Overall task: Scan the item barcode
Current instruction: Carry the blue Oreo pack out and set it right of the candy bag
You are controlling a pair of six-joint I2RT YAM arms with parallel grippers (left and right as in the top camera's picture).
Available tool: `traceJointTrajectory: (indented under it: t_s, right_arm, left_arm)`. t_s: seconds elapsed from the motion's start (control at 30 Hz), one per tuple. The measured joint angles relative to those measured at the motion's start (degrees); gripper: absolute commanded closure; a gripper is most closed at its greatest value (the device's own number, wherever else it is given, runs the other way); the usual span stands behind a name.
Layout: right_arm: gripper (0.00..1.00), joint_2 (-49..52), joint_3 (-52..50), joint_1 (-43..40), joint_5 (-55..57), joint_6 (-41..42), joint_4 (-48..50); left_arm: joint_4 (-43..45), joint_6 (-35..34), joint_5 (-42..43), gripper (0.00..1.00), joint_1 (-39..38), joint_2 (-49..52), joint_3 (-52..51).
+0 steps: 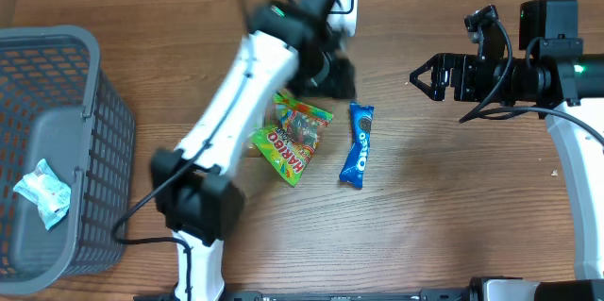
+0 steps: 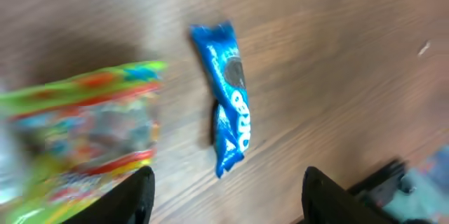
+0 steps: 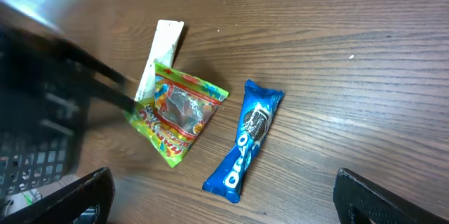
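The left claw [image 2: 228,176] hangs spread and empty over the tabletop [image 2: 337,76], above an Oreo pack [image 2: 230,97] and candy bag [image 2: 84,133]. The right claw [image 3: 223,182] is spread wide, holding nothing.

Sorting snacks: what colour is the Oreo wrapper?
Oreo wrapper: blue, white lettering; clearest in the right wrist view.

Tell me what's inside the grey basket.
One crumpled white and pale blue wrapper lies on the floor of the basket. Nothing else shows on the visible floor. The basket's left edge runs out of the overhead frame, so that strip cannot be checked.
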Motion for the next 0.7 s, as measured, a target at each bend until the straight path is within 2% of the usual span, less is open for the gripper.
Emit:
traceJointTrajectory:
  t_s: [0.13,0.17,0.27,0.5,0.7]
  right_arm:
    - [0.0,0.0,0.0,0.0,0.0,-0.02,0.02]
    - [0.0,0.0,0.0,0.0,0.0,0.0,-0.02]
    - [0.0,0.0,0.0,0.0,0.0,-0.02,0.0]
    - [0.0,0.0,0.0,0.0,0.0,0.0,0.02]
    - [0.0,0.0,0.0,0.0,0.0,0.0,0.79]
  left_arm:
    - [-10.71,-0.13,-2.58,0.48,8.7,-0.09,14.64]
    - [-12.83,-0.17,-3.82,0.46,11.1,-0.17,17.68]
    - [-13.38,-0.15,-7.08,0.45,18.75,-2.62,21.59]
    - [-13.66,-0.15,-15.28,0.41,32.94,-13.2,19.54]
    - [-13.88,-0.33,-19.69,0.44,53.27,-24.44,5.2]
